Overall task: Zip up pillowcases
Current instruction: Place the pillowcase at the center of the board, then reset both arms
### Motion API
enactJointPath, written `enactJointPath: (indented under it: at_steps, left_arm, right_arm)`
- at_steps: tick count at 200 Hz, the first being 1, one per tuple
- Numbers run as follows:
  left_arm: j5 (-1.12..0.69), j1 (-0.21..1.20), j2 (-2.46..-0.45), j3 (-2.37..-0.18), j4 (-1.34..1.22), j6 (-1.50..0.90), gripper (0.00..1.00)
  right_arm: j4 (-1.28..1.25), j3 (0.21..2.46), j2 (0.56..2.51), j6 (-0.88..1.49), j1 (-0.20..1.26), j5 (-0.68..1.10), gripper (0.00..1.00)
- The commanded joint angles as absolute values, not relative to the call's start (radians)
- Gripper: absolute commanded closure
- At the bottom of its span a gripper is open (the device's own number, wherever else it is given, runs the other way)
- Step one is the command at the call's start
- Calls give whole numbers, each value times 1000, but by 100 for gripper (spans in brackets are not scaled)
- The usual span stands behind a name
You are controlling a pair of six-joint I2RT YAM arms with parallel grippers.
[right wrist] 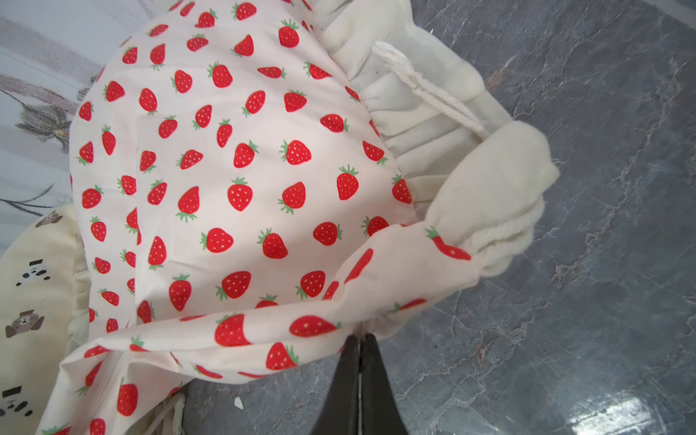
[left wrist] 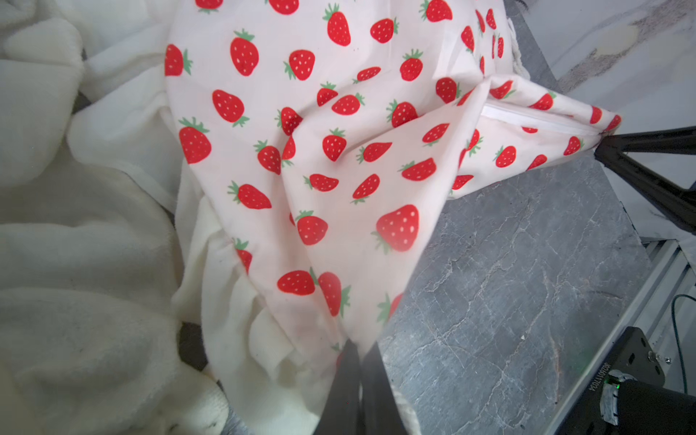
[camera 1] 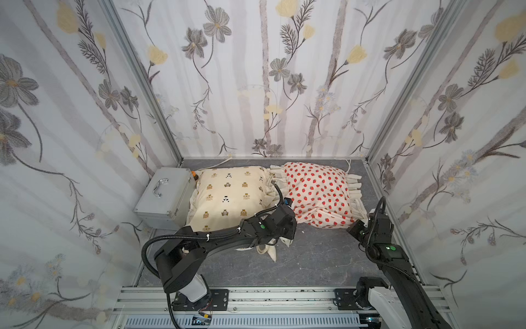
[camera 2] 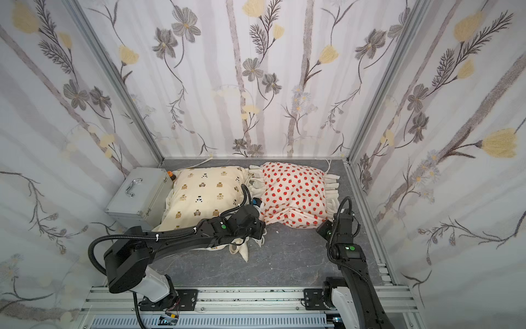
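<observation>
bench [camera 1: 313,256]: metal case [camera 1: 166,196] in the back left corner. bear pillowcase [camera 1: 227,196] just right of it, touching its side. strawberry pillowcase [camera 1: 318,188] right of that, edges touching, toward the back right corner. left gripper [left wrist: 359,348] on the strawberry pillowcase's front left corner, right gripper [right wrist: 359,335] on its front right corner. a frill [camera 1: 270,252] lies in front of the bear pillowcase, mid-bench.

Left wrist view: the left gripper [left wrist: 359,348] is cut off by the picture's edge, and the strawberry pillowcase [left wrist: 320,169] is blurred where it meets the fingers [left wrist: 344,380]. Right wrist view: the right gripper [right wrist: 360,337] is likewise cut off. In both top views the left arm [camera 1: 225,237] hides the near edge of the bear pillowcase [camera 1: 227,196] and that gripper's fingers. A small orange item [camera 1: 194,173] beside the silver case [camera 1: 165,193] cannot be identified.
</observation>
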State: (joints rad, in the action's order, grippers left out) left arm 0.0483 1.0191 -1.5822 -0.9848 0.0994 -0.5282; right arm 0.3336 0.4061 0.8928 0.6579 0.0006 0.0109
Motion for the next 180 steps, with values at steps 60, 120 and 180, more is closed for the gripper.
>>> enactJointPath:
  at_steps: [60,120,180]
  left_arm:
    - [164,1032,-1424,-919,115,-522,58]
    - [342,958,-1188,-865,238,-463,29]
    - [510,576,-995,-806,361,-433,0]
  right_arm:
    - [350,413,776,659,0,82,60]
    - [315,529,802,638,0,56,30]
    - [57,583,977,563,0,-127,1]
